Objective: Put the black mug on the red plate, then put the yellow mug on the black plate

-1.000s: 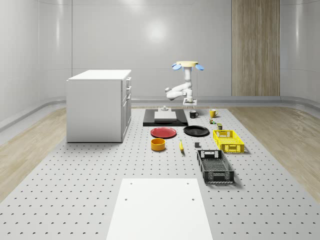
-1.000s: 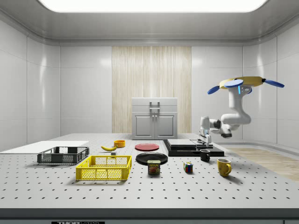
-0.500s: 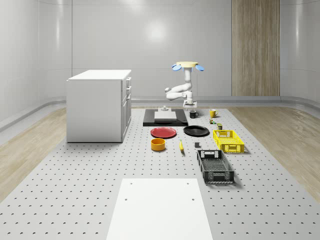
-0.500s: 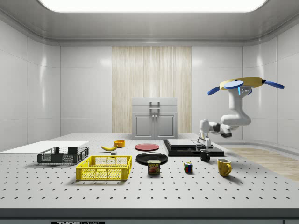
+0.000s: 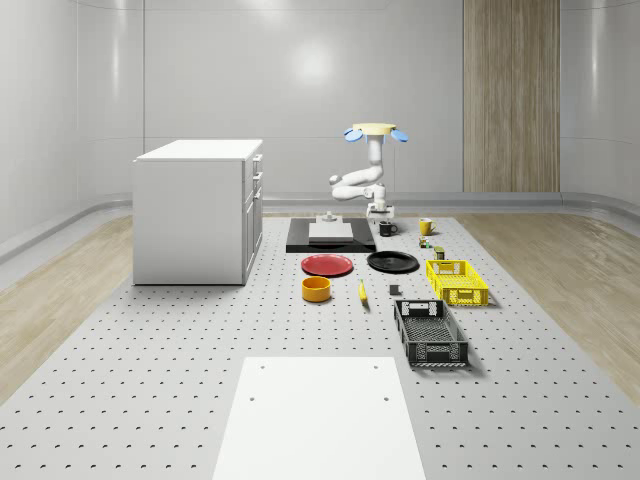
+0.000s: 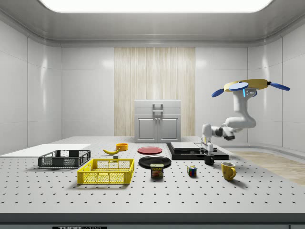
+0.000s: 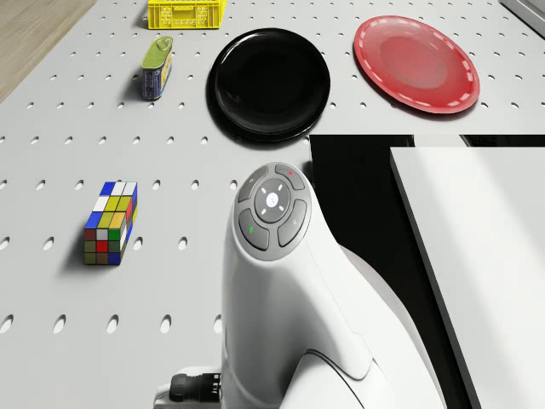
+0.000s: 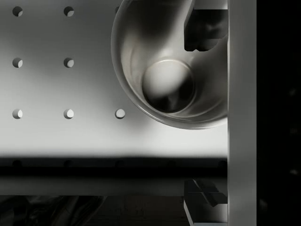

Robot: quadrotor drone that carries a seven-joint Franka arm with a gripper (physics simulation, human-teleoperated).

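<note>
The black mug (image 5: 387, 229) (image 6: 209, 159) stands upright on the table beside a black slab (image 5: 330, 236), with the yellow mug (image 5: 426, 226) (image 6: 228, 171) a little further off. In front of them lie the red plate (image 5: 328, 265) (image 7: 417, 64) and the black plate (image 5: 392, 262) (image 7: 268, 81), both bare. The drone (image 5: 375, 130) (image 6: 249, 86) hovers above the table's back part. Its arm bends down, so my gripper (image 5: 381, 214) (image 6: 207, 150) hangs just over the black mug. In the wrist view the gripper (image 8: 204, 117) is open, the mug (image 8: 169, 70) seen from above, its rim between the two fingers.
A white cabinet (image 5: 198, 210) stands at the whole-scene view's left. A white block (image 5: 329, 230) rests on the black slab. A yellow crate (image 5: 457, 281), black crate (image 5: 430, 333), orange bowl (image 5: 316, 289), banana (image 5: 362, 291), Rubik's cube (image 7: 111, 221) and tin can (image 7: 157, 66) lie about the plates.
The gripper has come down closer to the black mug, and the arm has folded slightly. The drone hovers in nearly the same place. Mugs and plates have not moved.
</note>
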